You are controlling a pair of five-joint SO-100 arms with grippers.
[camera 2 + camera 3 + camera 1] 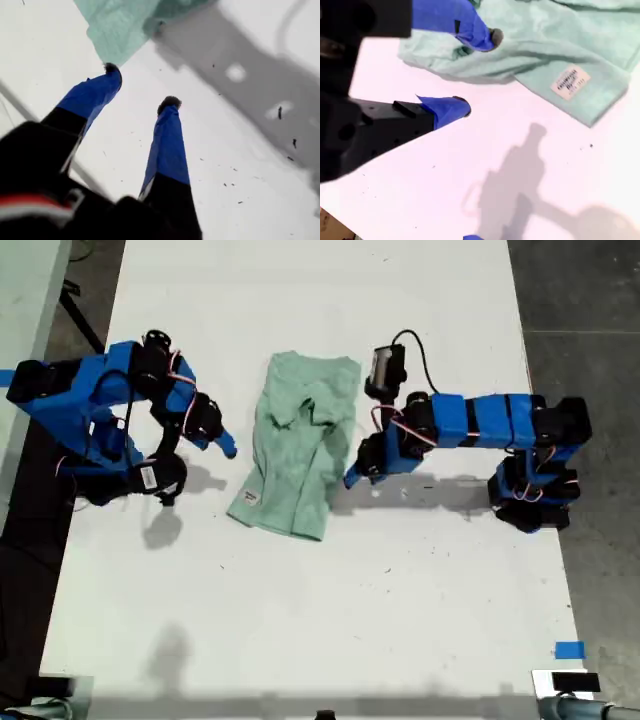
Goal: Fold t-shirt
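The t-shirt point(300, 440) lies crumpled and partly folded lengthwise on the white table point(400, 620), between the two arms; its sleeves and collar are lost in the bunched cloth, so I cannot tell which end is the neck; a small white label point(249, 497) sits on the shirt's corner nearest the exterior view's lower left, and in the second wrist view that label point(570, 81) carries a few lines of dark print too blurred to read; my second gripper point(226, 447) hovers just beside the shirt's edge on the exterior view's left, jaws spread apart and holding nothing; in its own view one blue fingertip point(492, 37) overlaps the cloth's rim, though whether it touches cannot be told, while the other stands over bare table; my first gripper point(352, 478) is just beside the shirt's opposite edge, on the exterior view's right, its jaws likewise parted and empty; the first wrist view cuts the shirt point(120, 30) down to one corner beyond the fingertips; a strip of blue tape point(569, 650) lies well apart from the shirt.
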